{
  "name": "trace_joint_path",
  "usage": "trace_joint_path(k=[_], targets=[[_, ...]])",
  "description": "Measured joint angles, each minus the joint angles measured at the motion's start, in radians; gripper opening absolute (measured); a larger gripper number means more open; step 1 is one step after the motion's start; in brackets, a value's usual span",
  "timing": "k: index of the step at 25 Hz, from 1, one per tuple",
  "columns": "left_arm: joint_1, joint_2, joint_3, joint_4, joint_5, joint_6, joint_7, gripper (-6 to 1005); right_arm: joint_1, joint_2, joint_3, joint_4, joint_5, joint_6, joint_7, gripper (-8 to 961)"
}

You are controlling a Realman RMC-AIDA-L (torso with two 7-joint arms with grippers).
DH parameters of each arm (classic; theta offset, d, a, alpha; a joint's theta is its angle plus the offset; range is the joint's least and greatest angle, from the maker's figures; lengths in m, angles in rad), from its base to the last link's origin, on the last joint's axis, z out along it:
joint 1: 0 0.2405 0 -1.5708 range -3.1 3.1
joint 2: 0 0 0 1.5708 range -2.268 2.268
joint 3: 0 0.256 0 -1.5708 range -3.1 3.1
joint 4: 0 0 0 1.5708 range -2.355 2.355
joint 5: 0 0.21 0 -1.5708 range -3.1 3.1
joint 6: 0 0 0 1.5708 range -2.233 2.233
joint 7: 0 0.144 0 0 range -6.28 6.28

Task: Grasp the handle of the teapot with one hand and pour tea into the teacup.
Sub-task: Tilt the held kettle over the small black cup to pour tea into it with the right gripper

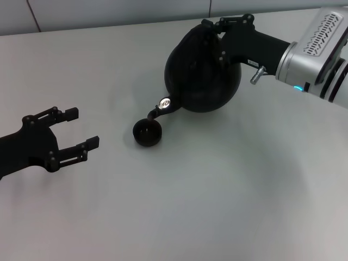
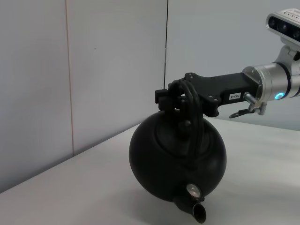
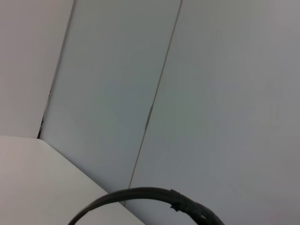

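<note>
The round black teapot (image 1: 201, 70) hangs tilted, with its short spout (image 1: 163, 106) pointing down just over the rim of the tiny black teacup (image 1: 147, 132). My right gripper (image 1: 217, 27) is shut on the arched black handle (image 1: 222, 50) at the top of the pot. From the left wrist view the teapot (image 2: 178, 159) leans spout-down (image 2: 197, 212), and the right gripper (image 2: 171, 96) clamps the handle (image 2: 190, 112). The right wrist view shows only an arc of the handle (image 3: 140, 192). No stream of tea can be made out. My left gripper (image 1: 82, 128) stands open at the left, apart from the cup.
The grey table (image 1: 217, 206) runs back to a pale panelled wall (image 1: 109, 11) behind the teapot. The right arm's silver wrist (image 1: 315, 49) reaches in from the far right.
</note>
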Motion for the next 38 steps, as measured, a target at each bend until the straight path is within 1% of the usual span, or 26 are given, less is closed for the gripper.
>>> trace_joint_path(k=[14,18,24,31,38], targets=[[-0.005,-0.001,0.000,-0.002,-0.002,-0.010,-0.001,799,0.022,0.000,-0.002,-0.015,-0.001,0.000,-0.041,131],[-0.006,-0.002,0.000,-0.002,-0.004,-0.015,-0.002,799,0.026,0.000,-0.030,-0.027,0.002,-0.001,-0.042,132],[-0.008,-0.006,0.000,-0.002,-0.005,-0.029,-0.001,799,0.028,0.000,-0.039,-0.030,0.002,0.000,-0.042,132],[-0.015,-0.012,0.000,-0.001,-0.006,-0.045,0.000,799,0.029,0.000,-0.041,-0.055,0.003,-0.043,-0.042,131],[-0.017,-0.014,0.000,0.000,-0.006,-0.052,0.000,799,0.030,0.000,-0.042,-0.065,0.003,-0.051,-0.042,131]])
